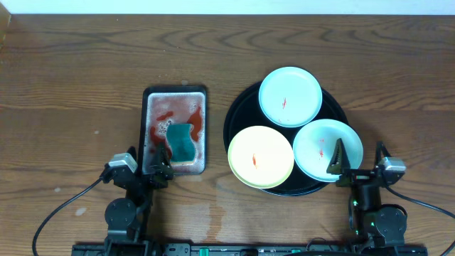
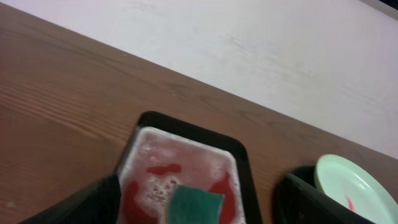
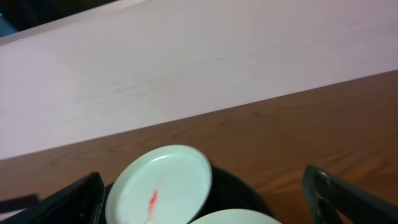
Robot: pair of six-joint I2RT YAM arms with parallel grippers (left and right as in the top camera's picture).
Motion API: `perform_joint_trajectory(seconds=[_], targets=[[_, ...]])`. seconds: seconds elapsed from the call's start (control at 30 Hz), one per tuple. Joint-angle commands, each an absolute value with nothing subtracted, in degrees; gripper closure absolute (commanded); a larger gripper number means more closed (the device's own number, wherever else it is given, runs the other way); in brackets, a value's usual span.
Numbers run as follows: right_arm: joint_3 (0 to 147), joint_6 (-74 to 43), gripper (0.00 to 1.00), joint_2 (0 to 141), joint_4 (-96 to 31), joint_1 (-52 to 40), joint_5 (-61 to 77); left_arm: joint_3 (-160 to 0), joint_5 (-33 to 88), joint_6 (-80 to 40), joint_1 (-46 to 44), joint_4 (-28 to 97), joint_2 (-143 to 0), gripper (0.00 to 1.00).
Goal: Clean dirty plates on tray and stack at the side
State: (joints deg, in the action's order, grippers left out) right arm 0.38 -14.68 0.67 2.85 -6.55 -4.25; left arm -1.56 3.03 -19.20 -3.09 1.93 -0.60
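- The left fingers (image 1: 149,165) hung by the bench's near edge, left of centre, spread wide and empty over the near-left corner of the small tray (image 1: 175,91).
- The right fingers (image 1: 355,165) hung by the near edge, right of centre, also wide and empty. One finger lay over the near rim of the near mint plate (image 1: 321,142).
- The yellow plate (image 1: 260,157) sat on the near-left part of the round tray (image 1: 237,117), overhanging its near rim, with a red smear at its middle.
- The near mint plate sat on the tray's near-right part, just beside the yellow one, also smeared red.
- The small tray held reddish foam (image 1: 162,114), with a teal sponge (image 1: 180,142) in its near half.
- The round tray stood right of the bench's middle.
- The far mint plate (image 1: 290,96) sat on the tray's far side, nearest the bench's far edge, bearing a small red smear.
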Motion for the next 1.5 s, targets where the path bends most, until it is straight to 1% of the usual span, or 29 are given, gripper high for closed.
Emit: perform_joint_trajectory(seconds=[0.0,0.03,0.1,0.2,0.27,0.57,0.73,0.77,0.83,0.9,1.03,1.07,1.1,1.17,1.2,1.27,1.33,1.4,1.47], targets=[[1.2,-15.2,0.01,0.4,3.0,-6.4,3.6,-1.1,9.0,-18.3,-2.9,0.7,-0.4,0.18],[2.5,-15.1,0.01,0.4,2.7,-6.4,6.5,-2.5,9.8,-18.2,-2.9,0.1,-0.4,0.18],[5.5,-15.1,0.01,1.0,0.0,-6.4,7.8,-4.7,9.8,-18.2,-2.9,0.1,-0.7,0.18],[14.5,-10.8,0.01,4.6,-9.6,-6.4,7.5,-10.4,9.9,-17.8,-2.9,1.9,-3.3,0.18],[20.8,-9.8,0.01,8.4,-16.0,-6.4,6.5,-15.5,9.8,-16.6,-2.9,6.5,-6.3,0.18],[52.8,-9.8,0.01,35.7,-40.5,-6.4,7.2,-48.2,11.3,-16.1,-2.9,38.3,-32.5,0.18],[69.3,-9.8,0.01,51.2,-55.4,-6.4,12.8,-65.8,11.4,-16.1,-2.9,54.9,-45.9,0.18],[73.1,-9.8,0.01,56.8,-59.4,-6.4,16.1,-70.1,11.4,-16.1,-2.9,58.9,-50.0,0.18],[74.1,-10.8,0.01,62.2,-59.5,-6.4,18.4,-72.8,11.5,-16.3,-2.9,60.6,-53.3,0.18],[74.1,-10.9,0.01,65.5,-60.5,-6.4,20.6,-72.7,14.7,-18.1,-2.9,61.2,-54.4,0.18],[73.5,-9.5,0.01,70.0,-61.5,-6.9,27.8,-72.4,17.0,-18.1,-2.9,64.1,-55.9,0.18],[72.8,-8.9,0.03,71.2,-62.0,-7.6,29.0,-72.3,16.9,-18.0,-2.9,65.1,-56.3,0.18],[71.9,-8.9,0.1,72.2,-62.4,-8.4,28.7,-72.3,16.9,-18.0,-2.9,66.4,-56.9,0.18],[69.5,-9.4,0.19,74.4,-62.8,-10.5,27.2,-72.3,16.9,-18.0,-2.9,68.7,-58.2,0.18],[67.9,-9.9,0.28,75.6,-62.8,-11.8,26.0,-72.3,16.9,-18.0,-2.9,70.0,-59.1,0.18],[64.3,-12.1,0.37,77.9,-62.6,-14.1,23.9,-72.3,16.9,-17.0,-2.9,71.7,-60.6,0.19],[61.3,-14.8,0.51,79.9,-61.9,-15.4,23.4,-72.3,16.9,-15.8,-2.9,72.9,-61.9,0.2],[57.9,-17.3,0.57,81.9,-60.4,-16.1,23.4,-72.3,16.9,-15.1,-2.9,73.5,-63.1,0.21],[55.3,-19.2,0.59,83.4,-59.3,-16.5,23.4,-72.3,16.9,-14.8,-2.9,73.4,-64.2,0.21]])
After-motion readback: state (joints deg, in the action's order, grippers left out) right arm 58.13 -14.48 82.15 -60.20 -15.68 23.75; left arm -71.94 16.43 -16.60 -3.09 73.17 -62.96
